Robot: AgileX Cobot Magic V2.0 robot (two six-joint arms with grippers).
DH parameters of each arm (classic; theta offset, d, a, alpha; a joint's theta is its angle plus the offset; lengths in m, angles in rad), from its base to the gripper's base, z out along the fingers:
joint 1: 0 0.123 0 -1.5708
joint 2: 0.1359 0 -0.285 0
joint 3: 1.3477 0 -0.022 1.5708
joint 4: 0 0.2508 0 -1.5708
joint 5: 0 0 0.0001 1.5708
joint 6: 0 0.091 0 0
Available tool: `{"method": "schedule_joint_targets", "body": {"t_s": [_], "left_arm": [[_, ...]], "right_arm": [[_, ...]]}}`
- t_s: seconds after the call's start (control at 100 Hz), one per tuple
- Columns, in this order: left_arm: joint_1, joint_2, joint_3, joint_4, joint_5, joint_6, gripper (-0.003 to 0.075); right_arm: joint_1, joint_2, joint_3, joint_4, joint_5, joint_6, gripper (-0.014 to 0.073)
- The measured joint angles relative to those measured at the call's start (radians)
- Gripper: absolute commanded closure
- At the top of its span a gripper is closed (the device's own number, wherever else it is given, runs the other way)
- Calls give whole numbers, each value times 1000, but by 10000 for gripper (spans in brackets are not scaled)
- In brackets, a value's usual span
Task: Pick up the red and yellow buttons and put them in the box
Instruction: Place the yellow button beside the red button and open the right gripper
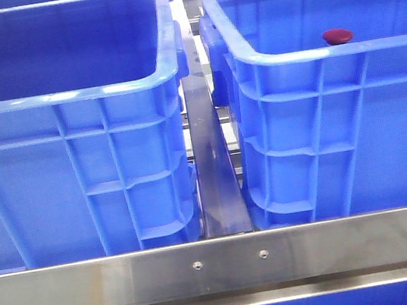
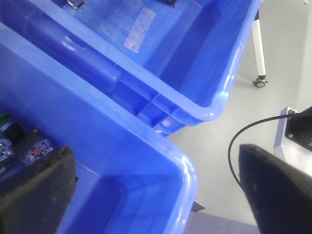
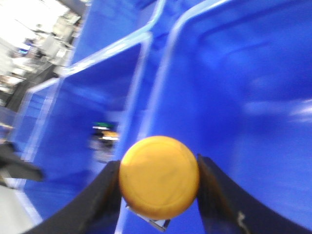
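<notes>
Two big blue crates fill the front view: a left crate and a right crate, standing side by side with a metal rail in the gap between them. Which one is the target box I cannot tell for sure. The red button already lies inside the right crate, near its front wall, so I judge that half done if this is the box.

The yellow button is not yet placed: the right gripper has its fingers closed against both sides of the cap, above blue crate walls. This view is blurred, so I cannot say which crate lies under it. The left gripper stands wide apart and holds nothing, poised over a crate corner. Small parts at that crate's floor are cut off and hard to identify.
</notes>
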Motion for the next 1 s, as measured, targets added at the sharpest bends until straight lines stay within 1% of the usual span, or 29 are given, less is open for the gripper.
{"method": "schedule_joint_targets", "body": {"t_s": [0.12, 0.22, 0.38, 0.5, 0.66, 0.88, 1.0], "left_arm": [[0, 0, 0, 0, 0, 0, 82], [0, 0, 0, 0, 0, 0, 82], [0, 0, 0, 0, 0, 0, 82], [0, 0, 0, 0, -6, 0, 82], [0, 0, 0, 0, -17, 0, 82], [0, 0, 0, 0, -38, 0, 82], [0, 3, 0, 0, -39, 0, 82]], "right_arm": [[-20, 0, -66, -130, -65, -6, 419], [-21, 0, -105, -251, -156, -11, 419], [-21, 4, -119, -361, -309, -13, 419], [-21, 28, -121, -393, -413, -15, 419], [-19, 96, -124, -400, -509, -26, 419], [29, 208, -128, -400, -677, -55, 419], [53, 268, -155, -397, -728, -57, 419]]}}
